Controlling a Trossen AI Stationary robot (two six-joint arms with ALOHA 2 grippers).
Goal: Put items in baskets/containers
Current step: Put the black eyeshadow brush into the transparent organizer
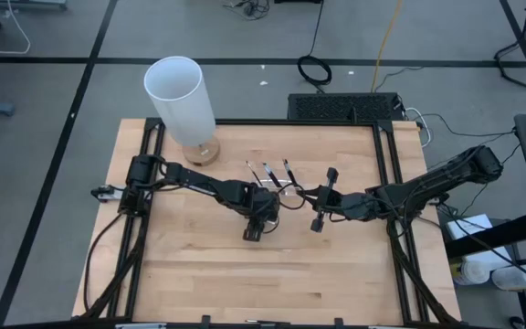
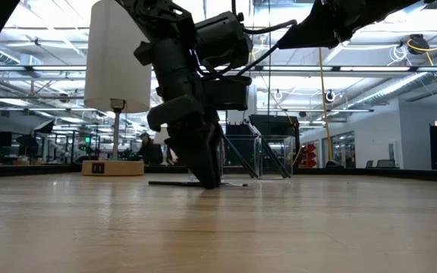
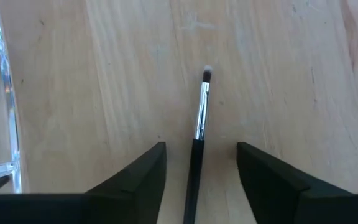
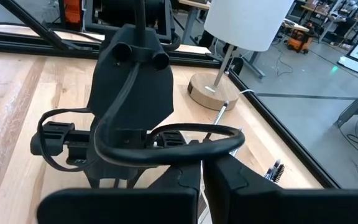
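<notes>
A thin brush (image 3: 199, 124) with a dark handle, silvery ferrule and dark tip lies flat on the wooden table. My left gripper (image 3: 201, 149) points down over its handle end, open, one finger on either side and apart from it; it shows low over the table (image 2: 207, 178). A clear plastic tray (image 3: 5, 93) stands just beside it, and three more brushes (image 1: 268, 172) show at the tray's far side. My right gripper (image 4: 201, 180) hovers shut above the table to the tray's right, holding nothing.
A tall white cylinder on a round wooden base (image 1: 183, 100) stands at the far left of the table. Dark frame rails (image 1: 386, 183) run along the table's sides. The near half of the wooden top (image 1: 272, 283) is bare.
</notes>
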